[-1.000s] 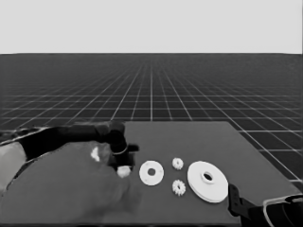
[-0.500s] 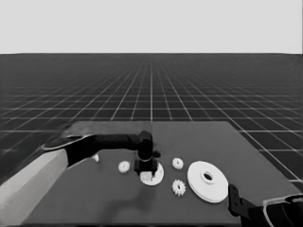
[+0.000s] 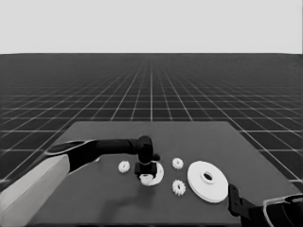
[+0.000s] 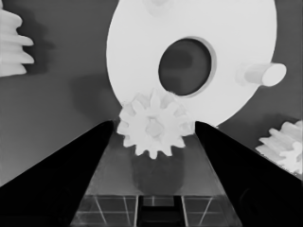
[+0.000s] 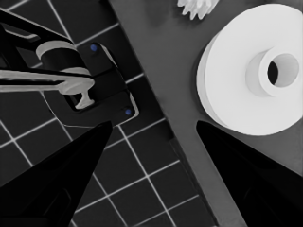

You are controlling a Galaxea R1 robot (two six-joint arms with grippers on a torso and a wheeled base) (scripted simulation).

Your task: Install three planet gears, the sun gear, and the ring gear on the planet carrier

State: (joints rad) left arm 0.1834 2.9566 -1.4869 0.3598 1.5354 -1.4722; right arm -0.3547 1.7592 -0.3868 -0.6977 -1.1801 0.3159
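Observation:
My left gripper (image 3: 146,174) reaches in from the left and stands over the planet carrier (image 3: 158,173), the smaller round part. It is shut on a planet gear (image 4: 154,128), which hangs at the carrier's near rim (image 4: 142,56) beside the dark centre hole. Two bare pegs rise from the carrier, one of them (image 4: 261,74) in full view. Three more gears lie loose: one left of the carrier (image 3: 124,166), two to its right (image 3: 177,163), one further back and one nearer. The ring gear (image 3: 207,181), the larger round part, lies further right. My right gripper (image 5: 154,125) is parked, open.
The right arm (image 3: 265,213) shows at the lower right corner, close to the ring gear (image 5: 251,90) and the table's corner. Dark machinery with blue lights (image 5: 90,90) sits past the table's edge. The left arm's pale part (image 3: 33,189) covers the table's front left.
The left arm swung from over the left loose gear rightward to the smaller round part, and now holds a gear low over its rim. The right arm has not moved.

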